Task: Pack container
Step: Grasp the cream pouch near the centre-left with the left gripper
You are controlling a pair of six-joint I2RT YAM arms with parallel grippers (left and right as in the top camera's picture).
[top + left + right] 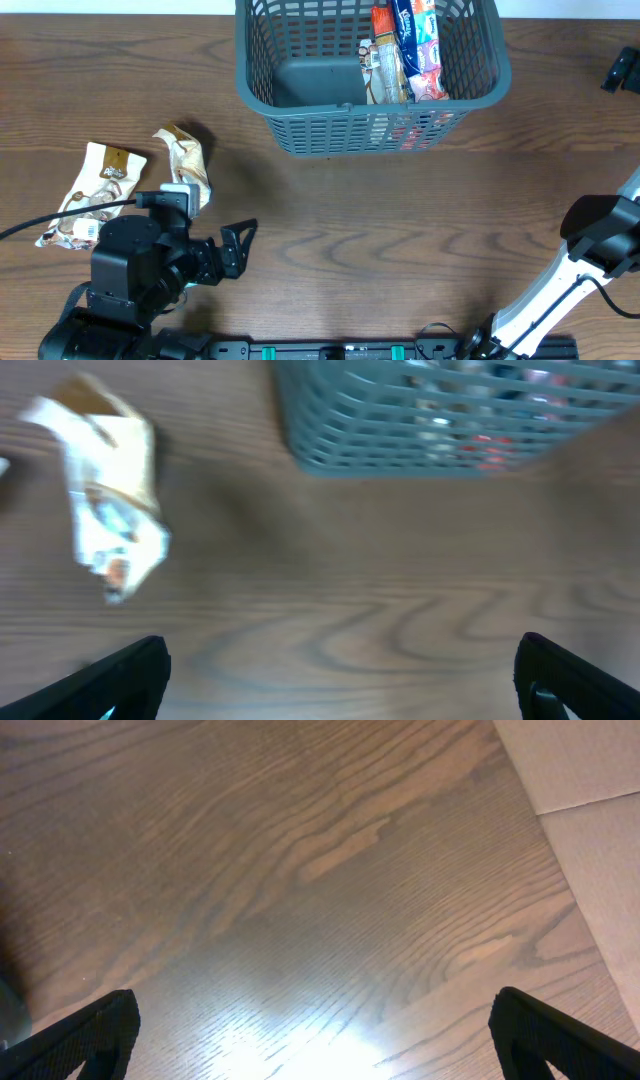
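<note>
My left gripper (243,249) hangs wide open and empty, facing the container (300,120) at the table's (400,220) far side. I judge I'm between picks. Next I must reach left for the crumpled packet (187,160) and close on it.

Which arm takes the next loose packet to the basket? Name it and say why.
Left. The left gripper, open, sits close to the crumpled packet and the flat packet, both on its side of the table. The right gripper, open too, faces only bare wood.
</note>
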